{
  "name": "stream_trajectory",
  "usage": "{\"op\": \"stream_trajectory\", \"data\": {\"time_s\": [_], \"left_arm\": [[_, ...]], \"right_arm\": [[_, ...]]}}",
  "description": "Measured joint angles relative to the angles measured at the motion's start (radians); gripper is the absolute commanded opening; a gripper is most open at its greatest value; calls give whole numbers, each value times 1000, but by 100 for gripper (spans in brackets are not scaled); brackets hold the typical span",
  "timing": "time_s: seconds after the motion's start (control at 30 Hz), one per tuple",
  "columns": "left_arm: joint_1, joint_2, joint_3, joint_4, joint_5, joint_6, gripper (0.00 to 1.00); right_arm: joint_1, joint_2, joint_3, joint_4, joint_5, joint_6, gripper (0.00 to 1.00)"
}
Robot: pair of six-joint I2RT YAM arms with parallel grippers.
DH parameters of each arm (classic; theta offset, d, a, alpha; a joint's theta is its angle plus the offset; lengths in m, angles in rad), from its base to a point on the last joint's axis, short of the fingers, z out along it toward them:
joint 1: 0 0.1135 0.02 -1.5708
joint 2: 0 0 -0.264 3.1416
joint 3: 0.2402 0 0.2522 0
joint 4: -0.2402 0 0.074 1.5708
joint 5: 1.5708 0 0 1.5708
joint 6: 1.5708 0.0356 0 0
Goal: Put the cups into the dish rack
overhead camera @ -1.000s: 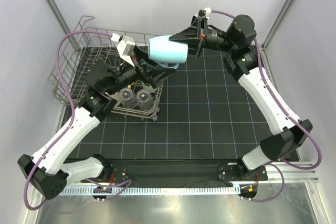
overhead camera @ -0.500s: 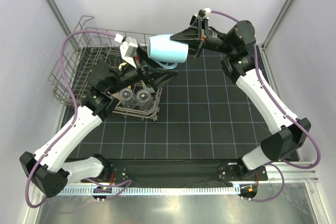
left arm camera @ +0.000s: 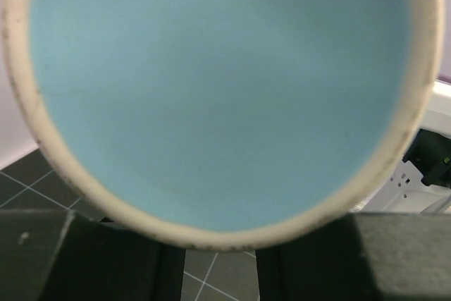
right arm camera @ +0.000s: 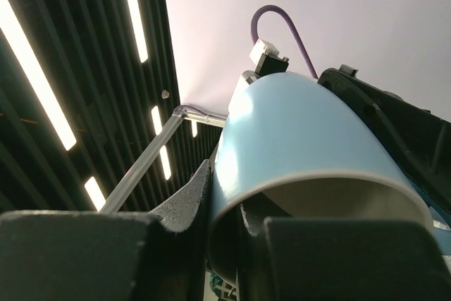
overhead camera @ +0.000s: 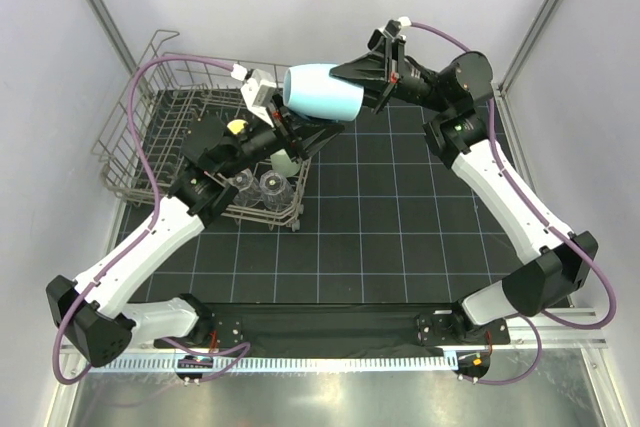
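Hovering on its side by the dish rack's [overhead camera: 148, 82] far right corner, the light-blue mug [overhead camera: 322, 93] is pinched at its rim by the right gripper [overhead camera: 362, 87]. The left gripper [overhead camera: 293, 130] seems to flank its base; whether it grips, I cannot tell.

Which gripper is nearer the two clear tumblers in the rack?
Left. The left gripper sits just beyond the clear tumblers, by the light-blue mug's base; the right gripper holds that mug's rim farther right.
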State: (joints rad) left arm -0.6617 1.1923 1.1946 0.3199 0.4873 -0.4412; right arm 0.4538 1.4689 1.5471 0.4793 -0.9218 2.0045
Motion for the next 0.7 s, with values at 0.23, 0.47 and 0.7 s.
{"op": "stream_trajectory", "data": {"time_s": [0.23,0.47,0.7], "left_arm": [[-13,-3,-1,28,-28,-1,37],[-20,-3,-27,88,-22,-2,0],[-25,-19,-53,109,-37,-6,0]], "right_arm": [[3,-19,-40,37,19,8,4],[3,-28,-61,42,64,50,4],[7,-29,-71,48,72,53,24]]}}
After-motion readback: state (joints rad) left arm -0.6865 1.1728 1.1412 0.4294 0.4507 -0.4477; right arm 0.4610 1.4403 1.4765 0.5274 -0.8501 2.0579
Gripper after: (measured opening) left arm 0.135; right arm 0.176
